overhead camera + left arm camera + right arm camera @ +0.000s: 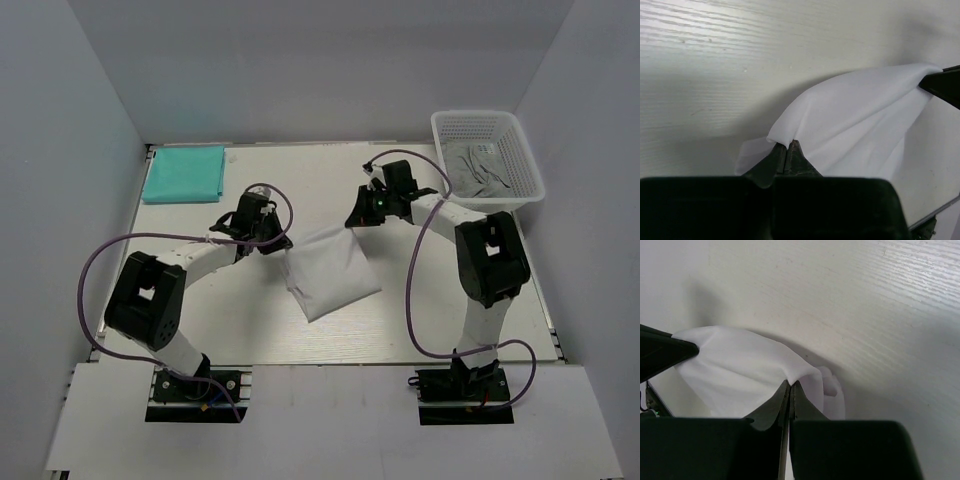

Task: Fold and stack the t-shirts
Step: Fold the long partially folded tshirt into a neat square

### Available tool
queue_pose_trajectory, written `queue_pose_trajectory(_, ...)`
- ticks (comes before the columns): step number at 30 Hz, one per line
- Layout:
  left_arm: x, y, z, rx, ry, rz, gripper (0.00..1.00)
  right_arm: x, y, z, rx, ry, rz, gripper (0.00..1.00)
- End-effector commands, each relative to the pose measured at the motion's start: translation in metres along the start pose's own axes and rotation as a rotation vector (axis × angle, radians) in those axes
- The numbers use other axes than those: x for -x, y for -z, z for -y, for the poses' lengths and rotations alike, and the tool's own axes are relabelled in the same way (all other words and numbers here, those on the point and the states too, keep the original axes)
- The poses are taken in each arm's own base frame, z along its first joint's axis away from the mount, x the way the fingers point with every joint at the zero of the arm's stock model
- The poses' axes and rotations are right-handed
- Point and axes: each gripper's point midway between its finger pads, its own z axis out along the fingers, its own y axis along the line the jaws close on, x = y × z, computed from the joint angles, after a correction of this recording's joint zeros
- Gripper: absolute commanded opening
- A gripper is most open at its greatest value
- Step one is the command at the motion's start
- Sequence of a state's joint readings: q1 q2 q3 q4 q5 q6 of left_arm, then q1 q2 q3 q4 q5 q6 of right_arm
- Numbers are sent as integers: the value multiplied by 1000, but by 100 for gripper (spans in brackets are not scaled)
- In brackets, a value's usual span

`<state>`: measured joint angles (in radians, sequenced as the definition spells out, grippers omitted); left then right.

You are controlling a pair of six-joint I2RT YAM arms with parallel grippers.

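A white t-shirt (330, 268) lies partly folded at the table's middle, its far edge lifted off the surface. My left gripper (279, 244) is shut on that edge's left corner; in the left wrist view the white cloth (855, 120) rises from my pinched left gripper (788, 143). My right gripper (354, 222) is shut on the right corner, and the cloth (740, 370) drapes leftward from my closed right gripper (791, 383) in the right wrist view. A teal t-shirt (184, 172) lies folded flat at the far left corner.
A white mesh basket (487, 156) stands at the far right with grey cloth (480, 170) inside. Walls enclose the table on three sides. Purple cables loop beside both arms.
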<state>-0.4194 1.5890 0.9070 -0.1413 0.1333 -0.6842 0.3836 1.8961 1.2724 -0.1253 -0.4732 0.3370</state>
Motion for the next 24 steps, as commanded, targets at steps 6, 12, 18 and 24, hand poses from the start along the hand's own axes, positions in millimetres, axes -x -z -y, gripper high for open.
queue_pose_trajectory(6, 2, -26, -43, 207, 69, 7, 0, 11, -34, 2, 16, 30, -26, 21)
queue_pose_trajectory(12, 12, -23, -42, 258, 77, 2, 45, 32, -21, -15, 32, 71, 12, 39)
queue_pose_trajectory(18, 32, 12, -35, 273, 89, 91, 100, 48, 6, -33, 28, 102, 76, 90)
queue_pose_trajectory(24, -6, 29, -23, 172, 106, 13, 100, 28, 34, -26, -36, 36, 133, 90)
